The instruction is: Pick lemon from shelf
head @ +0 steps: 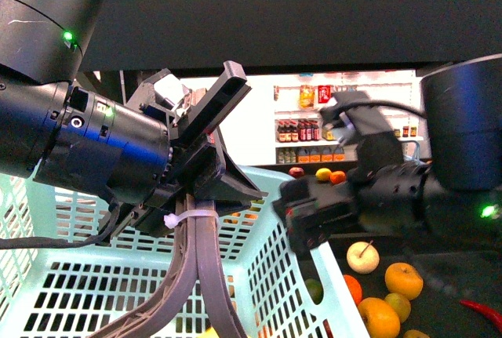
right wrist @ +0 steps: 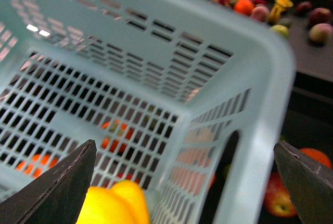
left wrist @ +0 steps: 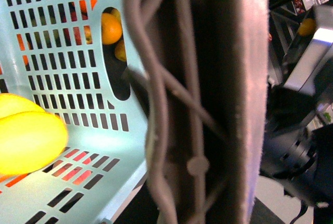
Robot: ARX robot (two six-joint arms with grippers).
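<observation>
**Lemon in the basket, right jaws wide apart**

The right jaws stand spread wide and empty above the pale blue basket [right wrist: 270, 73]. The lemon [right wrist: 112, 206] lies below them on the basket's slotted floor. The left jaws are above the basket, closed around its grey handle. Other fruit [head: 404, 279] sits on a lower deck of the black shelf [head: 314, 24]. Bottles [head: 302, 130] on the white shelving behind carry labels too small to read.

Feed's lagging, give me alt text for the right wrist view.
Right gripper open over a pale teal slatted basket, with bright yellow fruit, probably the lemon, inside near one dark fingertip. Beyond the basket, assorted fruit sits on the dark shelf.
</observation>
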